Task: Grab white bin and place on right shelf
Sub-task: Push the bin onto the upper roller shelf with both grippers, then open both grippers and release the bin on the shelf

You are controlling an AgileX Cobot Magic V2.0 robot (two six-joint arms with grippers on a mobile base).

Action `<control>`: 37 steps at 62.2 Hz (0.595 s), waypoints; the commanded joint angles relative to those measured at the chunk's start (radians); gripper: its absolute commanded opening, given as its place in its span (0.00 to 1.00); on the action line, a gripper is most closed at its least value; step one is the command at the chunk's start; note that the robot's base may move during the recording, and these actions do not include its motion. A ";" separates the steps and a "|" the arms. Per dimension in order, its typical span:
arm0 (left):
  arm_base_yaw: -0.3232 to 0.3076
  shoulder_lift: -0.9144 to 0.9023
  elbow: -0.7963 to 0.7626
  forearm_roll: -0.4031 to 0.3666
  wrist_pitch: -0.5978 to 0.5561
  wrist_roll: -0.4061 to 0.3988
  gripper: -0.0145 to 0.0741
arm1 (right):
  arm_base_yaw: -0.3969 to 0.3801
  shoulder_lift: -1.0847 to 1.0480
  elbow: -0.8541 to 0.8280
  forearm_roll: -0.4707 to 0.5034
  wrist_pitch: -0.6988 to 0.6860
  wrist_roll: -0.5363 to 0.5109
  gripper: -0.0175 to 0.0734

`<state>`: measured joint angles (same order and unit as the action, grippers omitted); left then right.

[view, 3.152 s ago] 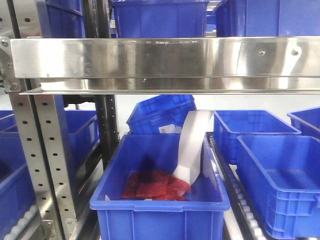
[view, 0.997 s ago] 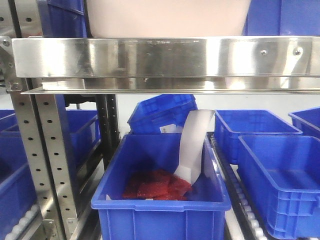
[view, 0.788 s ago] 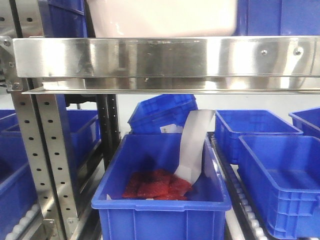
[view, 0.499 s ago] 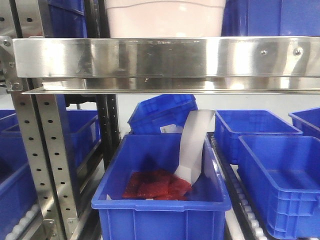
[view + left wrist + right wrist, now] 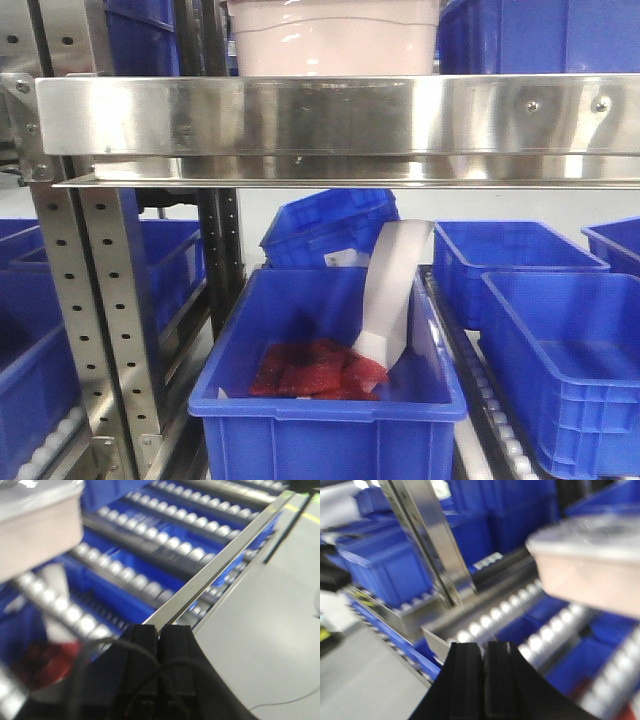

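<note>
The white bin (image 5: 333, 40) shows at the top of the front view, behind the broad steel front rail of the right shelf (image 5: 330, 115); only its pale pinkish side with a wavy ridge is visible. In the left wrist view the bin (image 5: 35, 530) is blurred at the upper left, away from my left gripper (image 5: 159, 630), which is shut with nothing between its black fingers. In the right wrist view the bin (image 5: 590, 565) lies to the upper right, apart from my right gripper (image 5: 484, 647), which is also shut on nothing.
Below the rail a blue crate (image 5: 330, 420) holds red packets and a curled white strip (image 5: 392, 290). More blue crates (image 5: 560, 340) stand to the right. A perforated steel upright (image 5: 100, 320) rises on the left. Roller tracks (image 5: 150, 535) and grey floor (image 5: 270, 620) lie under the left gripper.
The white bin came into the front view above the rail, first wide and close, now narrower and farther back. The view has shifted slightly to the left.
</note>
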<state>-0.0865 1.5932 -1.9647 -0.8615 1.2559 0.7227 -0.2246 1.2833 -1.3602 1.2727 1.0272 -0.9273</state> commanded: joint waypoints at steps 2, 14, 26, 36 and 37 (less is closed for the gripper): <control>-0.017 -0.063 0.012 0.117 0.039 -0.088 0.03 | -0.006 -0.147 0.145 -0.047 -0.152 0.001 0.27; -0.105 -0.156 0.222 0.440 -0.139 -0.246 0.03 | -0.006 -0.378 0.480 -0.164 -0.483 0.003 0.27; -0.151 -0.312 0.532 0.481 -0.429 -0.274 0.03 | -0.006 -0.548 0.683 -0.188 -0.649 -0.009 0.27; -0.151 -0.521 0.838 0.480 -0.745 -0.274 0.03 | -0.006 -0.710 0.805 -0.204 -0.709 -0.053 0.27; -0.151 -0.548 0.875 0.480 -0.779 -0.274 0.03 | -0.006 -0.731 0.818 -0.204 -0.717 -0.053 0.27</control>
<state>-0.2285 1.1662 -1.1844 -0.3591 0.6923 0.4593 -0.2246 0.6232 -0.5609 1.0493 0.3888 -0.9568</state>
